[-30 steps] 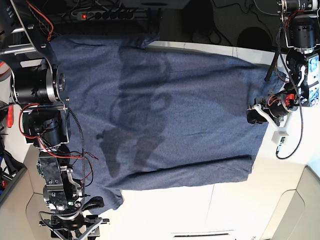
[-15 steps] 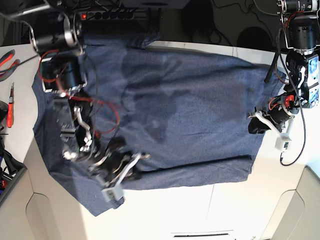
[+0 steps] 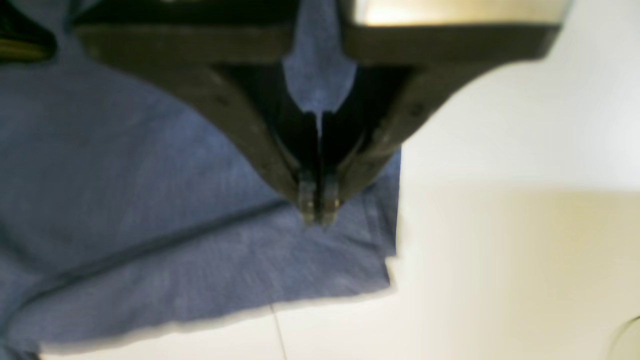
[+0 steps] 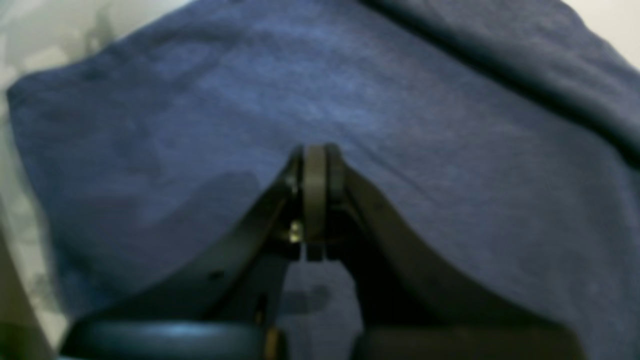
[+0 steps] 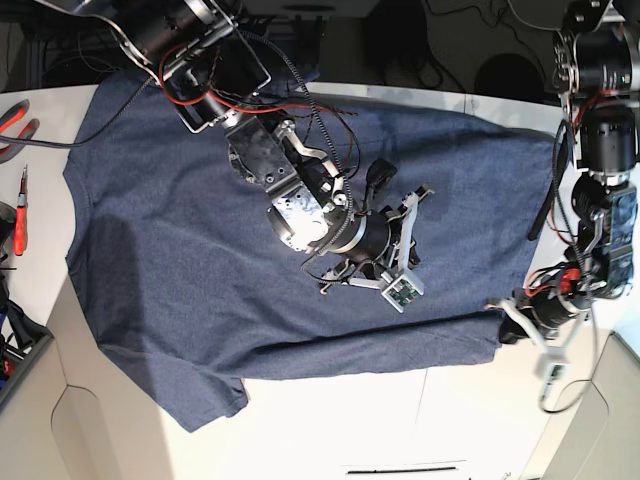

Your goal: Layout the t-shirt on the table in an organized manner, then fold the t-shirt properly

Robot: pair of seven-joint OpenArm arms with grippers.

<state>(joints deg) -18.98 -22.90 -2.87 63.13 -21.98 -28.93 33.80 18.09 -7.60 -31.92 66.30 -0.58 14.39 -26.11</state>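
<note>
Your t-shirt [image 5: 200, 230] lies spread across the table [image 5: 420, 420], layout done, fold starting: left gripper [image 3: 318, 212] pressed together above the hem corner, right gripper [image 4: 314, 165] closed mid-shirt, so next lift that corner over.

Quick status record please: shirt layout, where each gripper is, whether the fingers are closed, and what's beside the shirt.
t-shirt: spread flat, plain side up
table: white, bare below the hem
left gripper: fingers shut, above the shirt's corner by the table edge; it pinches no cloth
right gripper: fingers shut, over the middle of the shirt, no fabric visibly held
red-handled tools: beside the sleeve
</note>
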